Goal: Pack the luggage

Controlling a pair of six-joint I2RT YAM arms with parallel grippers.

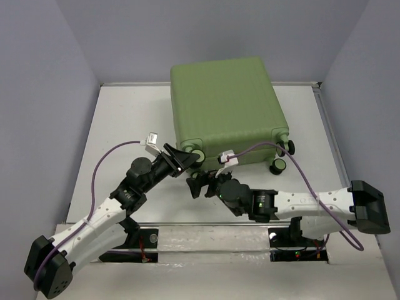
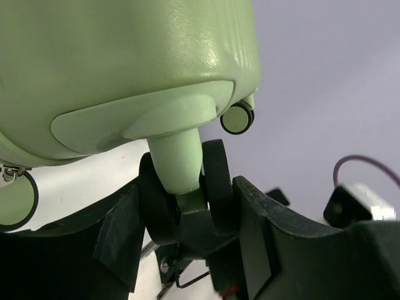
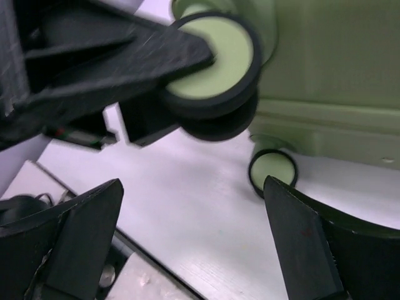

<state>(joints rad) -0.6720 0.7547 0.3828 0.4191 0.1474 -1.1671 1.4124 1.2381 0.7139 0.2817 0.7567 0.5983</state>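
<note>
Left gripper [image 1: 182, 160]: jaws opening around the near-left caster wheel [image 2: 156, 206] of the closed luggage [image 1: 225, 103], which lies flat at 12 o'clock on the table [image 1: 125, 125]. Right gripper [image 1: 199, 185], at 5 o'clock from that wheel: jaws wide, empty. Shell looks stiff and slick, probably bulky; the caster swivels, so it makes a poor handle.

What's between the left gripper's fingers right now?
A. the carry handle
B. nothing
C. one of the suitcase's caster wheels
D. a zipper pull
C: the left wrist view shows the left gripper bracketing the black caster wheel under the luggage corner.
</note>
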